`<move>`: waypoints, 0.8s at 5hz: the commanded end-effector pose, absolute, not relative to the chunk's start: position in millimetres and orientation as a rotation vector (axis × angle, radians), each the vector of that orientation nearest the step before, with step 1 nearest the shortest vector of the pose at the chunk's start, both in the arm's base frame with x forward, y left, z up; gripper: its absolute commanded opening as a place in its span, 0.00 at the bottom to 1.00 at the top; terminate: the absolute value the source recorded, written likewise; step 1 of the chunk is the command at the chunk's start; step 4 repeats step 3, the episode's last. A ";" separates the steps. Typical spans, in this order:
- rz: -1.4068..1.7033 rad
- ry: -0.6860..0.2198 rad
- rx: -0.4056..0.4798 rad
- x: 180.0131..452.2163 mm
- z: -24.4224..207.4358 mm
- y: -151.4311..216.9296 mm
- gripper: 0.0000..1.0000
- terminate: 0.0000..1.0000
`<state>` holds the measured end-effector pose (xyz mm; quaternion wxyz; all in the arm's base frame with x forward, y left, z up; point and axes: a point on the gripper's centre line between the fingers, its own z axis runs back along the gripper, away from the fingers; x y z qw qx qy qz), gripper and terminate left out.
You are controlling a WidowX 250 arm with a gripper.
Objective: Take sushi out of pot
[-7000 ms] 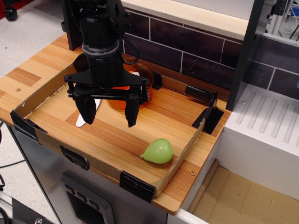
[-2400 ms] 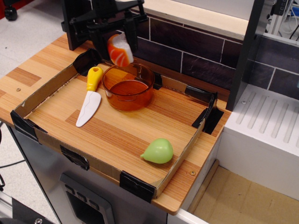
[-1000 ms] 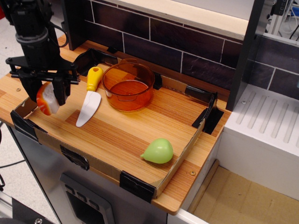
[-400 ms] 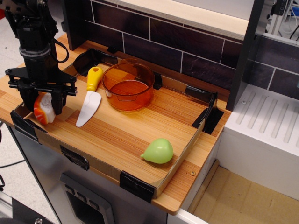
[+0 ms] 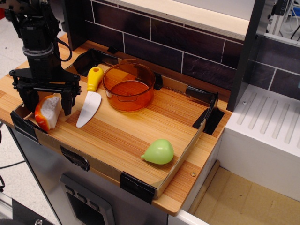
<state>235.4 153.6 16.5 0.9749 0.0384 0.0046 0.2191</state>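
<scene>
**Sushi out of the pot, on the bench at the front-left corner**

The wooden bench (image 5: 140, 131) carries a low cardboard-walled tray area w/ black tape at the corners. The black robot arm (image 5: 37, 33) stands over the left end, its gripper (image 5: 46, 96) pointing down. The fingers (image 5: 67, 98) are spread wide, one on each side of the sushi and apart from it (nothing is gripped).

The pot (image 5: 129, 86), translucent orange, sits upright near the back wall, approx. centre-left of the tray; its inside shows only the orange bottom. Just left of it lies the toy knife (image 5: 89, 101), yellow handle toward the back, white blade toward the front, flat on the wood.

The green pear-shaped toy (image 5: 159, 151) lies near the front-right edge, well apart from the rest.

The sushi (image 5: 48, 112) rests on the bench in the front-left corner, beside the cardboard wall, white body facing right, orange-red side to the left, well apart from the pot.
</scene>
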 end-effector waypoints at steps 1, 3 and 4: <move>0.464 -0.103 0.025 241.4 68.4 166.3 1.00 0.00; 0.501 -0.137 -0.063 250.5 109.8 152.1 1.00 1.00; 0.501 -0.137 -0.063 250.5 109.8 152.1 1.00 1.00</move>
